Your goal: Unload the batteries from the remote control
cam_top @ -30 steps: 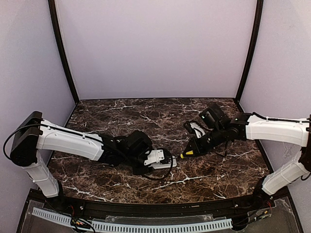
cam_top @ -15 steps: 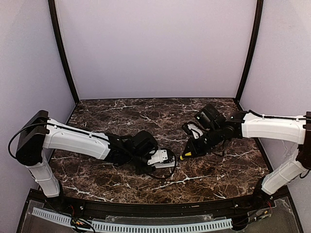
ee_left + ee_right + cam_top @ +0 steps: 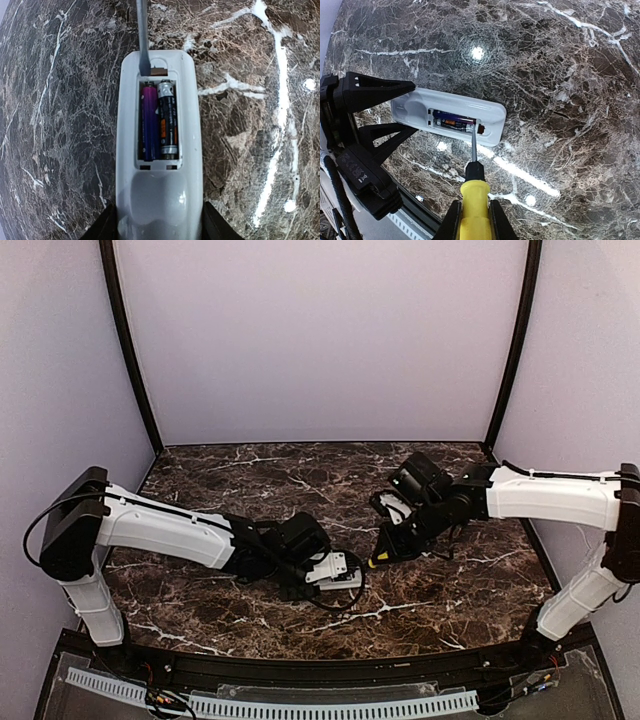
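The white remote control (image 3: 159, 200) lies back-up on the dark marbled counter (image 3: 450, 590), left fingers (image 3: 380, 89) clamped on one end. Its open compartment shows two batteries (image 3: 149, 125) side by side, one purple, one black with orange. Right fingers (image 3: 451, 225) grip a yellow-handled screwdriver (image 3: 474, 205), its blade tip at the compartment's far end

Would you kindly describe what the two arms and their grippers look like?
Both the left arm and right arm have white, rounded link shells with black joints and black wrist sections. The left gripper's fingers are black and wedge-shaped; the right gripper's fingers are black too. A black cable runs by the left wrist.
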